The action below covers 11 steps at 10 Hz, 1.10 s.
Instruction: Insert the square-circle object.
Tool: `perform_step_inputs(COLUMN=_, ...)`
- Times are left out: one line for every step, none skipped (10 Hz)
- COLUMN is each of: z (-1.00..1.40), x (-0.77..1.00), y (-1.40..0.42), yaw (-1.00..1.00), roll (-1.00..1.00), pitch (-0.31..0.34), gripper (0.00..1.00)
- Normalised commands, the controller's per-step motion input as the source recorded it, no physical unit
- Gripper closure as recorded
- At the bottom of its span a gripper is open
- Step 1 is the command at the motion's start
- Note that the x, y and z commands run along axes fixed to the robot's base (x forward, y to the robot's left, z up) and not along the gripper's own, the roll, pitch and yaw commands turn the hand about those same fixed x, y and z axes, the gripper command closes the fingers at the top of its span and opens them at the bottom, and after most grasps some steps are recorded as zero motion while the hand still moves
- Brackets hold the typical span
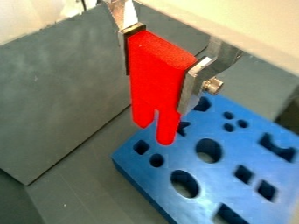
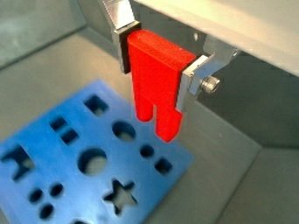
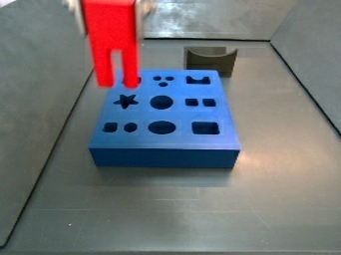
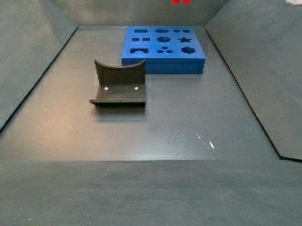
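Observation:
My gripper (image 1: 162,66) is shut on the square-circle object (image 1: 156,83), a bright red piece with two prongs pointing down. The silver fingers (image 1: 198,80) clamp its blocky upper body from both sides, as also shows in a wrist view (image 2: 159,66). The red piece (image 2: 155,83) hangs above the blue block (image 2: 76,166), its prong tips near one corner of the block (image 1: 239,171). In a side view the red piece (image 3: 110,40) hovers over the block's (image 3: 167,125) far left corner, just above the star hole (image 3: 127,101). Only a red sliver (image 4: 181,3) shows at the top edge.
The blue block (image 4: 165,48) has several shaped holes in its top. A dark grey fixture with a curved notch stands behind the block (image 3: 209,60) and appears mid-floor in a side view (image 4: 118,86). Grey walls enclose the floor on both sides.

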Motion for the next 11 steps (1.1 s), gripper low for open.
perform_step_inputs(z=-1.0, x=-0.32, y=0.0, yaw=0.01, roll=0.06, pitch=-0.109, gripper=1.0)
perform_step_inputs(z=-0.83, x=-0.11, y=0.0, yaw=0.0, roll=0.25, pitch=-0.096, gripper=1.0)
perform_step_inputs(z=-0.66, x=-0.04, y=-0.03, yaw=0.0, roll=0.35, pitch=-0.049, gripper=1.0)
perform_step_inputs(z=-0.64, x=0.0, y=-0.04, yaw=0.0, roll=0.35, pitch=-0.067, gripper=1.0)
perform_step_inputs(z=-0.52, x=0.14, y=-0.02, yaw=0.0, roll=0.33, pitch=-0.001, gripper=1.0)
perform_step_inputs(z=-0.43, x=0.1, y=-0.03, yaw=0.0, roll=0.21, pitch=0.0, gripper=1.0)
perform_step_inputs(z=-0.33, x=0.0, y=0.0, yaw=0.0, roll=0.0, pitch=-0.05, gripper=1.0)
perform_step_inputs(z=-0.35, x=0.02, y=-0.02, yaw=0.02, roll=0.0, pitch=-0.056, gripper=1.0)
perform_step_inputs(z=-0.34, x=0.02, y=-0.05, yaw=0.02, roll=-0.01, pitch=-0.061, gripper=1.0)
perform_step_inputs(z=-0.32, x=0.0, y=-0.08, yaw=0.0, roll=-0.02, pitch=-0.076, gripper=1.0)
perform_step_inputs(z=-0.35, x=0.0, y=-0.09, yaw=0.03, roll=0.0, pitch=-0.074, gripper=1.0)
